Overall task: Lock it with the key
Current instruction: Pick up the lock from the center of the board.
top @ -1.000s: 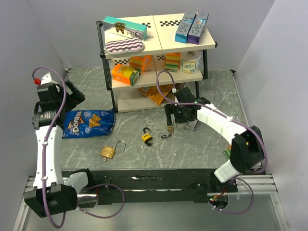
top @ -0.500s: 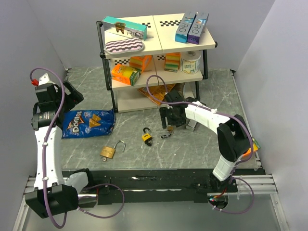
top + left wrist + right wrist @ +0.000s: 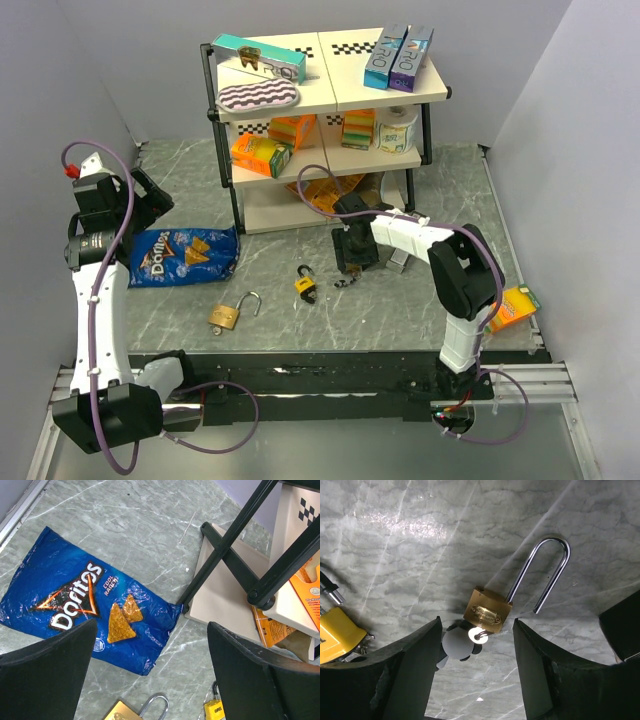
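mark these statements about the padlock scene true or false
1. The blue Doritos chip bag lies on the grey marble tabletop. True.
2. The left jaws grip a key. False: they stand open and empty above the bag.
3. The brass padlock between the right jaws has its steel shackle open. True.
4. The yellow padlock sits on the top shelf. False: it lies on the tabletop.
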Motion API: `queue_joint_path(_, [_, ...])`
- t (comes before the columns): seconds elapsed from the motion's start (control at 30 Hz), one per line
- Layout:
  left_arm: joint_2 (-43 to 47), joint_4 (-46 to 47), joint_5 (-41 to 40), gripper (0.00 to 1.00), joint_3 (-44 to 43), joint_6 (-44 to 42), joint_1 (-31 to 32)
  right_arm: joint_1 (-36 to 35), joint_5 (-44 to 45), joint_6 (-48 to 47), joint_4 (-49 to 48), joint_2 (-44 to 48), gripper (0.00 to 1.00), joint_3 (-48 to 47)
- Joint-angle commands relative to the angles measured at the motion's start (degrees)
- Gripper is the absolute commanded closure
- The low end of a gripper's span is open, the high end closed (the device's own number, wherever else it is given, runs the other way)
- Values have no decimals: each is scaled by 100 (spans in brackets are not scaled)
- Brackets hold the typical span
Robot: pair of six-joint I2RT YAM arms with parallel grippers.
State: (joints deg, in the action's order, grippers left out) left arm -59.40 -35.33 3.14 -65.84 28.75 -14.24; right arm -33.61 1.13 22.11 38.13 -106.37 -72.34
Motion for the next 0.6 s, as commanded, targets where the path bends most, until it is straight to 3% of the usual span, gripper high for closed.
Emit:
queue_joint_path(0.0, [183, 158, -67, 4, 54, 34, -35, -14, 204, 127, -148, -51, 35, -229])
queue_joint_path(0.43, [200, 114, -41, 4, -16, -10, -35, -6, 256, 162, -210, -376, 46, -132])
queue_joint_path(0.53, [200, 123, -15, 4, 19, -27, -44, -6, 335, 145, -192, -420, 51, -140])
queue_joint_path(0.57, [209, 97, -15, 4, 10, -45, -35, -6, 353, 145, -201, -411, 58, -140])
